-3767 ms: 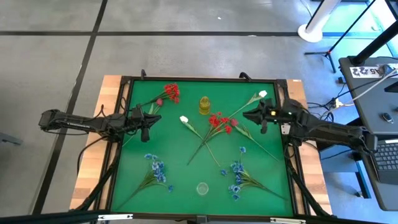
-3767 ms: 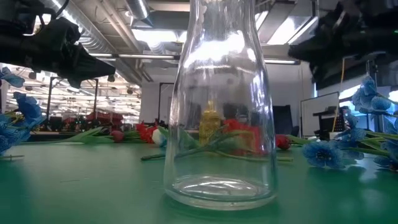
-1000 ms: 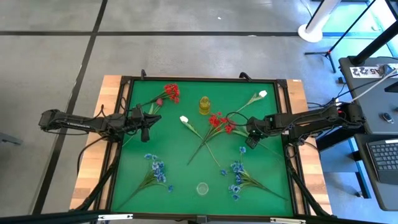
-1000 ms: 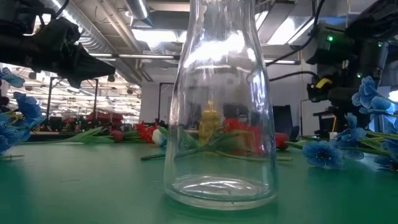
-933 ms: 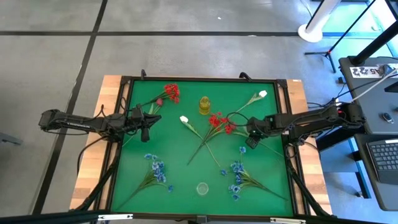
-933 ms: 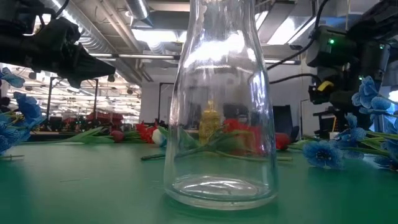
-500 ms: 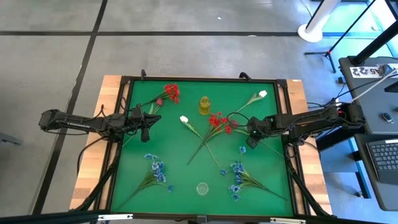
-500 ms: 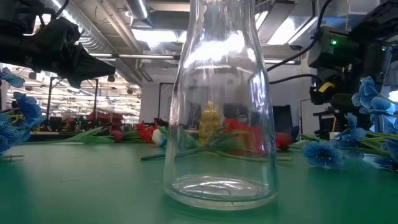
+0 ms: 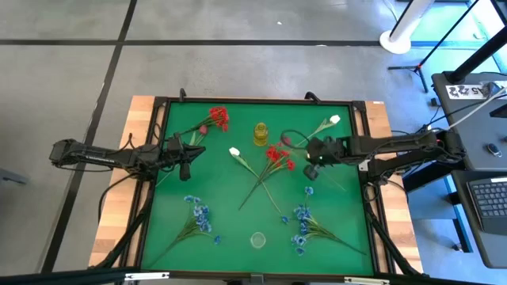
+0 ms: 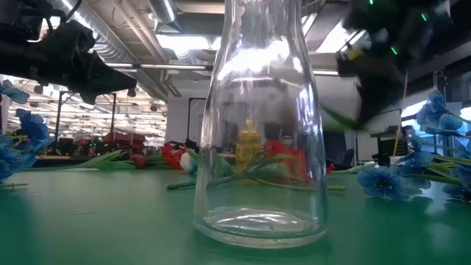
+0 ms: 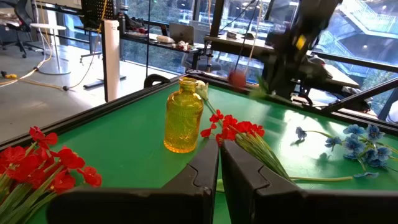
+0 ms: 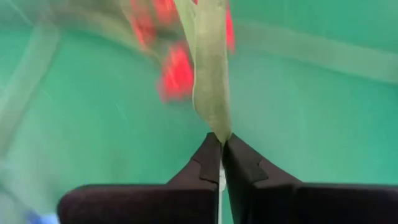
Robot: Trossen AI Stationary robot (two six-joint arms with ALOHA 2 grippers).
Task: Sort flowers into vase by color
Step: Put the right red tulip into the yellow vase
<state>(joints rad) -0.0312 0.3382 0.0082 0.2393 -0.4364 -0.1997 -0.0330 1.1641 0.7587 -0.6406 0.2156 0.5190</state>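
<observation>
My right gripper (image 9: 311, 164) hangs above the mat's right half, shut on the green stem (image 12: 211, 93) of a flower with a dark maroon bud (image 9: 285, 141); the bud (image 11: 236, 78) also shows lifted off the mat in the left wrist view. A red bunch (image 9: 279, 155) lies just left of this gripper. My left gripper (image 9: 184, 158) waits shut and empty at the mat's left edge. Another red bunch (image 9: 219, 117), white buds (image 9: 234, 151) (image 9: 335, 120) and blue sprays (image 9: 198, 214) (image 9: 301, 223) lie around. A yellow vase (image 9: 260, 134) stands at the back centre and a clear glass vase (image 9: 257, 239) at the front centre.
The green mat (image 9: 238, 198) sits in a dark frame on a wooden table. A single blue bloom (image 9: 309, 190) lies below the right gripper. In the low view the clear vase (image 10: 257, 147) fills the middle. Desks and stands are beyond the right edge.
The right gripper has shut on the maroon flower's stem, then risen and moved a little left with it. The left arm has not moved.
</observation>
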